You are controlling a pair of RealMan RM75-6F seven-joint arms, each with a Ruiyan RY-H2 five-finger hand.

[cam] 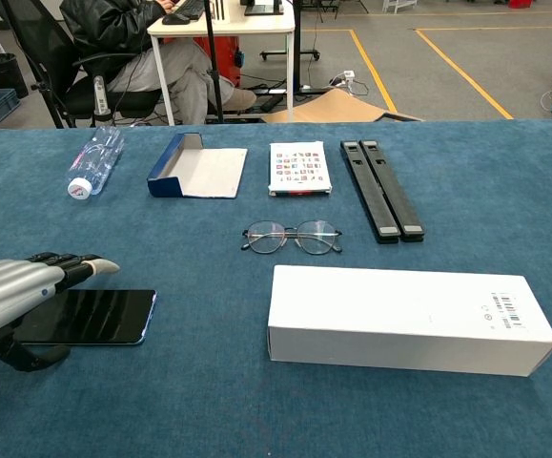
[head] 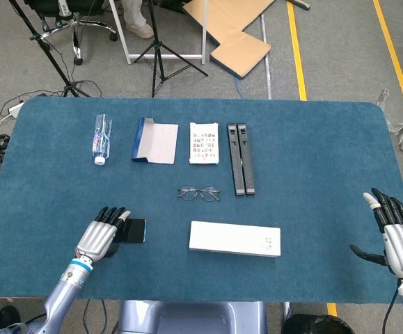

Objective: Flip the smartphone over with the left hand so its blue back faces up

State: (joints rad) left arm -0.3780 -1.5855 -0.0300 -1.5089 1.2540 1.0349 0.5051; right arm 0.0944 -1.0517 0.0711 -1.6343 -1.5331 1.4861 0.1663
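The smartphone (head: 136, 230) (cam: 104, 315) lies flat near the table's front left, with its dark screen up. My left hand (head: 102, 236) (cam: 13, 291) covers the phone's left end. Its fingers reach out flat over the far edge and its thumb sits at the near side. Nothing is gripped, and I cannot tell whether the hand touches the glass. My right hand (head: 396, 233) stays open at the front right edge, fingers apart and far from the phone. It shows only in the head view.
A long white box (head: 235, 239) (cam: 409, 318) lies just right of the phone. Behind it sit glasses (head: 199, 193) (cam: 292, 237). Along the back lie a water bottle (head: 101, 138), an open blue box (head: 156, 141), a printed booklet (head: 204, 142) and two black bars (head: 241, 158).
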